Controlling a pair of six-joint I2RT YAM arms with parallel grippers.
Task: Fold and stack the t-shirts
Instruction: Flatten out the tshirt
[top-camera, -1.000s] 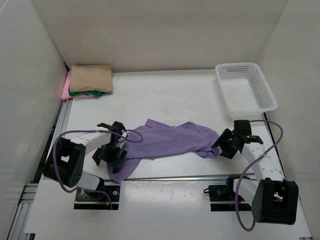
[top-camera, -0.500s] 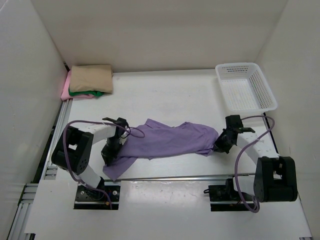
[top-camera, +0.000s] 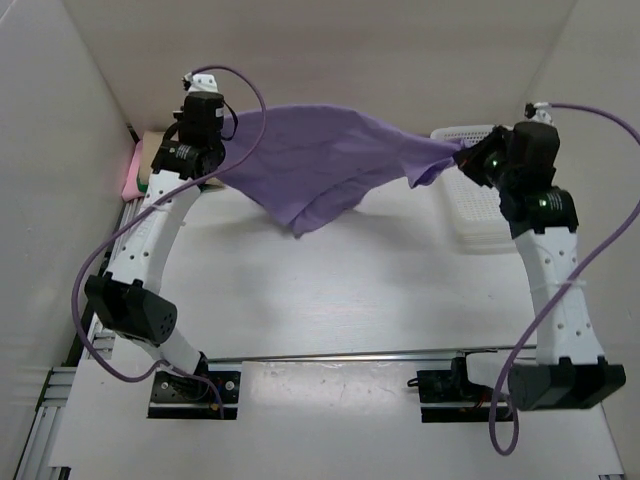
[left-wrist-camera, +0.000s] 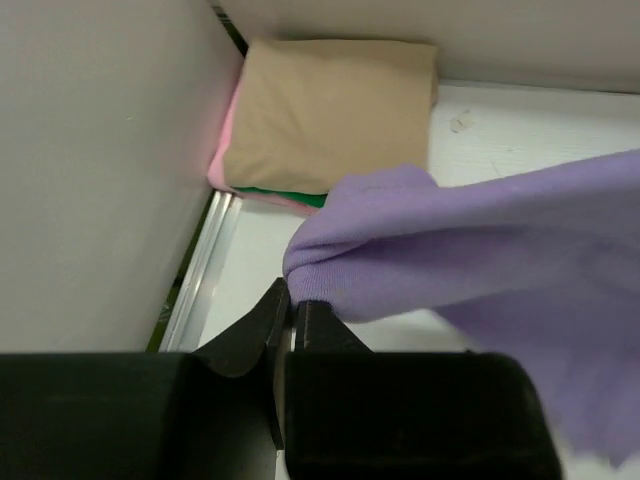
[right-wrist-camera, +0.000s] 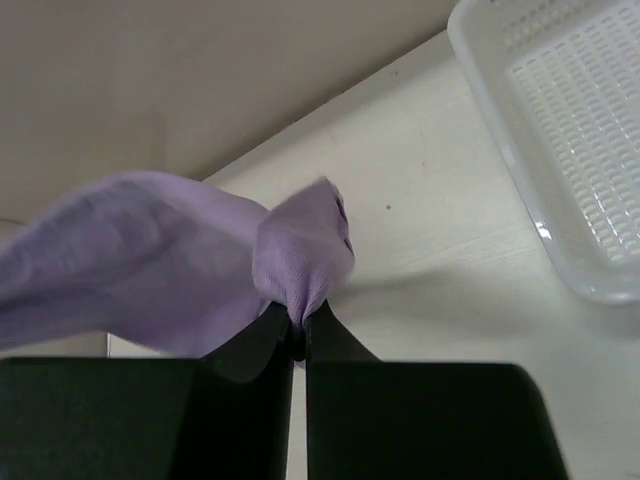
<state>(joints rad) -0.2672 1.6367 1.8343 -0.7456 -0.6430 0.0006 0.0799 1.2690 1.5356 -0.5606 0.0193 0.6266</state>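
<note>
A lavender purple t-shirt (top-camera: 320, 160) hangs stretched in the air between both arms, its lower edge drooping toward the table. My left gripper (top-camera: 225, 128) is shut on its left end; in the left wrist view the jaws (left-wrist-camera: 292, 305) pinch a fold of purple cloth (left-wrist-camera: 480, 250). My right gripper (top-camera: 462, 155) is shut on the right end, with a bunch of purple cloth (right-wrist-camera: 300, 250) squeezed between its tips (right-wrist-camera: 298, 320). Folded t-shirts sit stacked in the far left corner: tan (left-wrist-camera: 330, 110) on top, green (left-wrist-camera: 290, 198) and pink (left-wrist-camera: 225, 150) beneath.
A white mesh basket (top-camera: 480, 210) stands at the back right, partly behind my right arm; its wall (right-wrist-camera: 510, 170) shows in the right wrist view. White walls enclose the table on three sides. A metal rail (top-camera: 350, 355) runs along the near edge.
Both grippers closed on the ends of the purple t-shirt and lifted it off the table, carrying it up and toward the back. The cloth now hangs spread between them.
</note>
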